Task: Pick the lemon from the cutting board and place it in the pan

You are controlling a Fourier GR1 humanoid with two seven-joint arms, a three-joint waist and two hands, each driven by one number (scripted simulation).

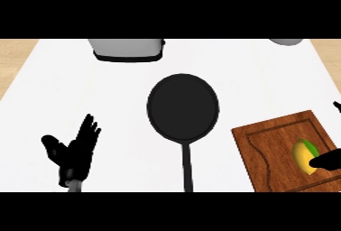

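**Right hand at the lemon on the cutting board**

We see the lemon (304, 154) lying on the wooden cutting board (273, 153) at four o'clock on the white counter (80, 94). Our right hand (328, 159) touches its right side, but we cannot tell whether the fingers grip it. The black pan (182, 107) sits at centre, handle toward six o'clock. Our left hand (73, 149) rests released, fingers up, at eight o'clock. A grey appliance (126, 48) stands at twelve o'clock.

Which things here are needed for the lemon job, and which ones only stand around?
Needed: lemon, cutting board, pan, right hand at the lemon.

Standing around: grey appliance at the far edge, pale dish at the far right, left hand resting open.
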